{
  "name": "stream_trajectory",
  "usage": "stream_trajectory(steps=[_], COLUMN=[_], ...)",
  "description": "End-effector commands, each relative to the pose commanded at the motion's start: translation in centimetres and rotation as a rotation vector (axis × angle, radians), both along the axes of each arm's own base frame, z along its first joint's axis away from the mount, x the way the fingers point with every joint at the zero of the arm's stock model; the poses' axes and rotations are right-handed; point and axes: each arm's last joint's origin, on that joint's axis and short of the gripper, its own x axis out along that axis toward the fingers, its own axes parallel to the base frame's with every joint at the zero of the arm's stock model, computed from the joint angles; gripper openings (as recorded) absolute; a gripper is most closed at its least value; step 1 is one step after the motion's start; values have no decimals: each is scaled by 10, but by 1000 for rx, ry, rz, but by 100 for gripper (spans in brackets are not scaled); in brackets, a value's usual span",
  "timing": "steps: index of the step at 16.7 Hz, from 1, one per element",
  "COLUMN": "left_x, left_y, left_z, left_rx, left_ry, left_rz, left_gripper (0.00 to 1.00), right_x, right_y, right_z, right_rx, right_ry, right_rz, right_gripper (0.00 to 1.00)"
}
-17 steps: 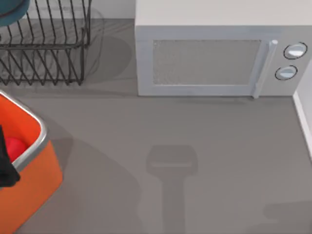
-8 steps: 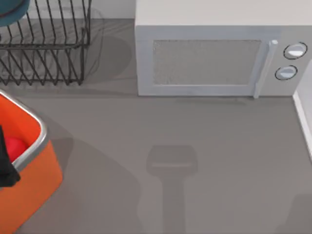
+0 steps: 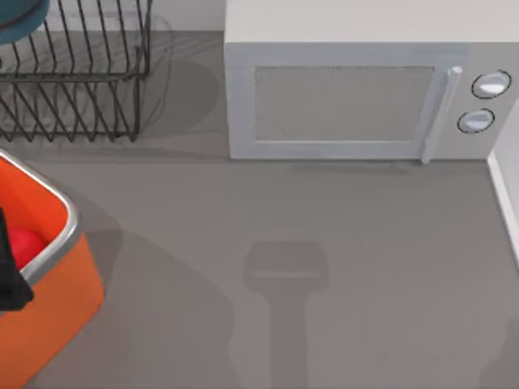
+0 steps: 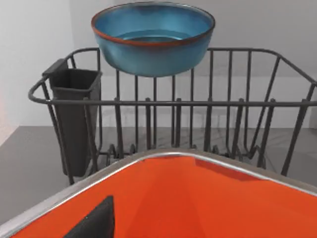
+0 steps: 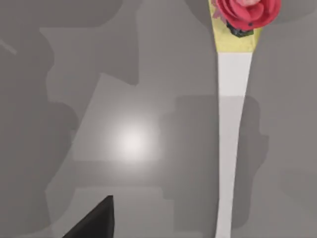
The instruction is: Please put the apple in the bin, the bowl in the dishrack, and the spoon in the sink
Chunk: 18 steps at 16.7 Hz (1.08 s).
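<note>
Spoon [image 5: 232,124] lies flat on the grey table [image 3: 324,243] under the right arm, a red flower ornament [image 5: 246,12] at one end; the right wrist view gives it, while the top view gives the microwave [image 3: 365,89], and the apple [image 3: 24,243] already in the bin [image 3: 57,275]; the left wrist view, over the bin, adds the bowl [image 4: 153,37] perched high on the dishrack [image 4: 173,104]; that bowl may tip; a thin flat handle could slip from a grasp; I cannot tell either gripper's state.

Even light — soft shadows, sharp
</note>
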Motion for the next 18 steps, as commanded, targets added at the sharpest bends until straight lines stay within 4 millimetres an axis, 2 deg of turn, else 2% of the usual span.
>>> stream_trajectory(steps=[6,8,12,18], left_x=[0,0,0,0], left_y=[0,0,0,0], left_z=[0,0,0,0], left_rx=[0,0,0,0], left_ry=[0,0,0,0], left_rz=[0,0,0,0], left_gripper=[100,100,100,100], right_x=[-1,-3,-3,-3], right_y=[0,1,1,1], right_z=[-63,-72,-74,-74], right_rx=[-3,-1,-1,-1], right_ry=[-6,-2,-2,-2], right_rz=[0,0,0,0], right_gripper=[100,100,100,55])
